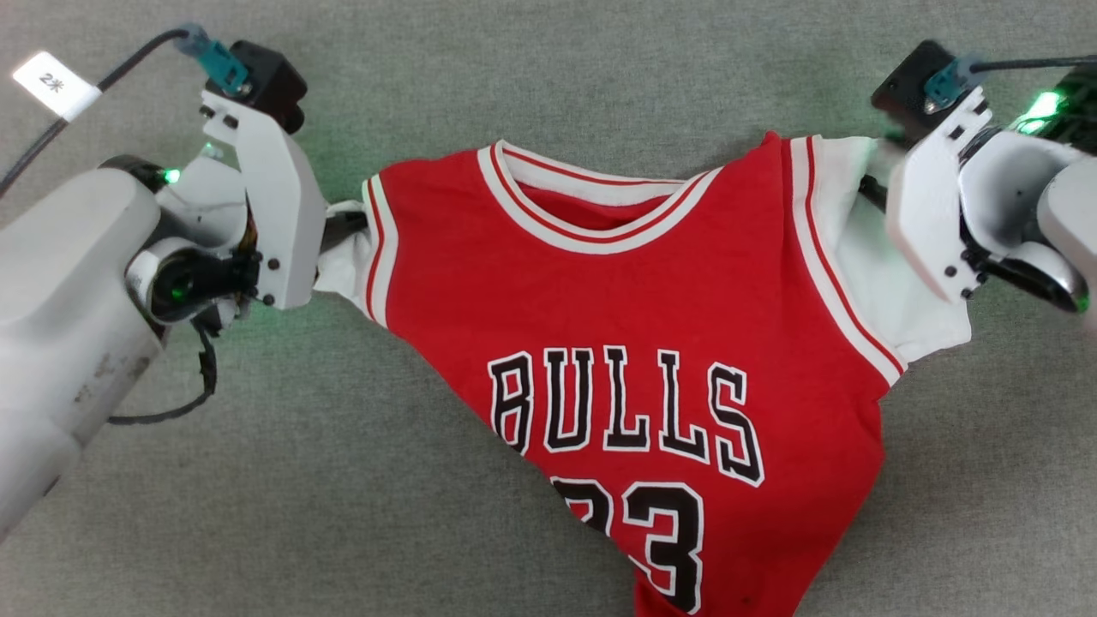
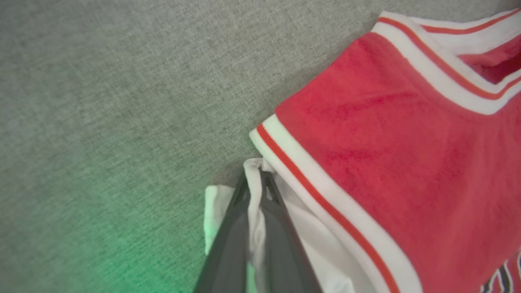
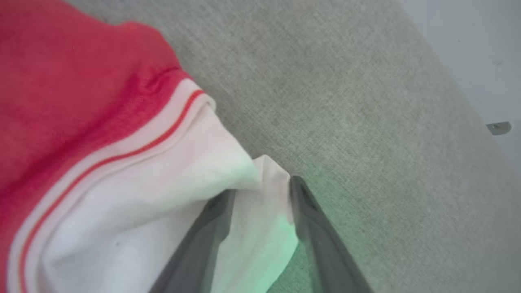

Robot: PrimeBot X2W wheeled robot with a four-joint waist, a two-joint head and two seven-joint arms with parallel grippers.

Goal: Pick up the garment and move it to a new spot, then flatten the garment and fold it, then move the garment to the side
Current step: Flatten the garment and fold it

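Red jersey cloth is stretched between my two arms: the garment (image 1: 651, 326) lies chest-up on the grey fabric surface (image 1: 257, 514), collar away from me. The black-and-white lettering (image 1: 626, 411) reads toward me, and the hem runs off the near edge of the head view.

My left claw (image 2: 254, 183) is clamped tight on the white left sleeve (image 2: 309, 252). Both dark fingers are pressed together, with a fold of that sleeve pinched between them, just beside the striped armhole trim.

My right claw (image 3: 260, 189) has its fingers standing apart, with the edge of the white right sleeve (image 3: 163, 203) lying in the gap. I cannot tell whether they bite on it or only bracket it.

From my head, my own white wrist housings get in the way. The left one (image 1: 266, 206) covers all but the tips of my fingers at the sleeve, and the right one (image 1: 934, 206) lies across the outer part of the other sleeve.

A black cable with a white tag (image 1: 51, 86) trails off beyond my left wrist. Past the surface's far edge on my right is a pale wall (image 3: 468, 40) with a small metal fitting (image 3: 498, 127).
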